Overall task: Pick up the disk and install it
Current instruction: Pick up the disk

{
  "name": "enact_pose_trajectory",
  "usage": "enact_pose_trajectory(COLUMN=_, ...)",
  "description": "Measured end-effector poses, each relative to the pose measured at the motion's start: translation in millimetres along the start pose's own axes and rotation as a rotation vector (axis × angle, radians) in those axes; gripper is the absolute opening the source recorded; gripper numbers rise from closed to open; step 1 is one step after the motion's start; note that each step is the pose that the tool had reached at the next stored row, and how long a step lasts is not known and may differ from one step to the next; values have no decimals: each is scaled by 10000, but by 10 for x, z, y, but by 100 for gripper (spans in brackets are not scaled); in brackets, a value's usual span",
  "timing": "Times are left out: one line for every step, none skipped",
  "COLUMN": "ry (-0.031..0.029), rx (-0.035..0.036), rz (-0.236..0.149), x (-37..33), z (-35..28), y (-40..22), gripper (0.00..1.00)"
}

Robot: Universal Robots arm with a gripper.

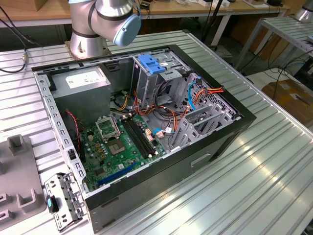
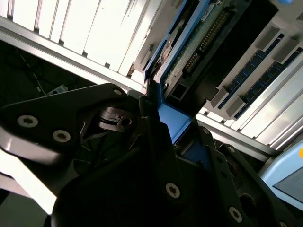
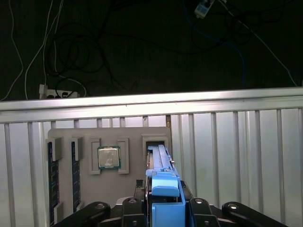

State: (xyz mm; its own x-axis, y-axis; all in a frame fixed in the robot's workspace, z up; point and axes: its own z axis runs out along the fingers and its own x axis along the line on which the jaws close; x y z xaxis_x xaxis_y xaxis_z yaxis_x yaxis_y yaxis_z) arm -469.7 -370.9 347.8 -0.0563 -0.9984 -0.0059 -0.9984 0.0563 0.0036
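The disk (image 3: 159,161) hangs on edge in my gripper above the grey parts tray (image 3: 128,189), a dark flat drive with bright blue carrier rails. In the first wrist view my gripper (image 3: 165,201) sits over its near end, with the blue carrier between the black fingers (image 3: 142,208). In the second wrist view the disk (image 2: 199,42) shows its green board edge, and my gripper (image 2: 176,124) is shut on the blue rail end. The open computer case (image 1: 210,147) lies on the metal table in the exterior view.
Two memory sticks (image 3: 52,179) and a processor (image 3: 108,157) sit in the same tray. Inside the case a tall grey cage with a blue latch (image 1: 151,66) stands among orange and blue cables. The arm's base (image 1: 85,34) is behind the case. The table edge (image 3: 151,101) lies beyond the tray.
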Motion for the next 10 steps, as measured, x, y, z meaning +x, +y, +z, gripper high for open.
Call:
enact_pose_trajectory(ry=0, rx=0, rz=-1, x=0, z=-2, y=0, gripper=37)
enact_pose_trajectory(ry=0, rx=0, rz=0, x=0, z=-4, y=0, gripper=37)
enact_pose_trajectory(ry=0, rx=0, rz=0, x=0, z=-6, y=0, gripper=37)
enact_pose_trajectory(ry=0, rx=0, rz=0, x=0, z=-7, y=0, gripper=37)
enact_pose_trajectory(ry=0, rx=0, rz=0, x=0, z=-8, y=0, gripper=37)
enact_pose_trajectory(ry=0, rx=0, rz=0, x=0, z=-10, y=0, gripper=37)
enact_pose_trajectory(ry=1, rx=0, rz=0, x=0, z=-12, y=0, gripper=37)
enact_pose_trajectory(ry=0, rx=0, rz=0, x=0, z=-14, y=0, gripper=37)
enact_pose_trajectory(ry=0, rx=0, rz=0, x=0, z=-15, y=0, gripper=37)
enact_pose_trajectory(ry=0, rx=0, rz=0, x=0, z=-16, y=0, gripper=37)
